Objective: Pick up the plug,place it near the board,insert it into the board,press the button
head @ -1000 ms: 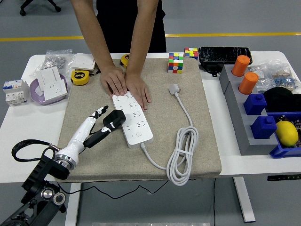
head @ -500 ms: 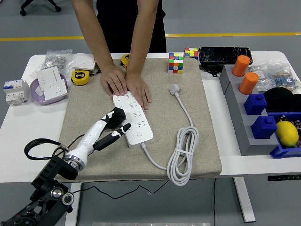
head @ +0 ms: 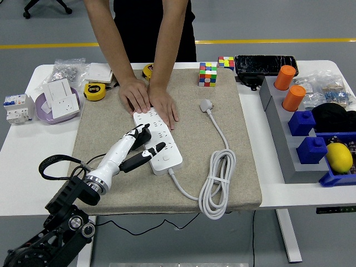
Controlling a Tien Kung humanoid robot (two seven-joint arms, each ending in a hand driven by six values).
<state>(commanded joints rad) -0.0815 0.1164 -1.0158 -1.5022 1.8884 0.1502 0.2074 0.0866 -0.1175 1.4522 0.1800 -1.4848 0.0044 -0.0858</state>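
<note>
Table [head: 33,142] carries a beige mat [head: 245,167], and the power strip [head: 158,139] lies on it at a diagonal, far end pinned flat by both of the person's hands [head: 149,100]. We read the step in hand as seating the plug, or moving on to the button.

Left robot hand [head: 143,146] sits over the strip's left edge near the middle, fingers partly curled, one finger [head: 157,147] stretched across the white face. We can't tell whether the black plug [head: 142,133] is pinched or just under the fingers; it shows as a dark patch at the top of the hand, on the strip. Right arm is not in view.

To do it well, we should:
- push straight down, not sideways, so the strip doesn't skate out from under the person's palms
- confirm the plug is square to the socket before adding force
- then slide toward the round button [head: 164,158] at the near end, close by the stretched finger, and press with one fingertip only
- stay clear of the strip's own white cable [head: 214,186] coiled to the right

Versus a second ago: the hand has moved from beside the strip to on top of it, the arm has swung inward, and the plug, then clearly visible left of the strip, is now mostly hidden. The person's hands and the strip are unchanged.
</note>
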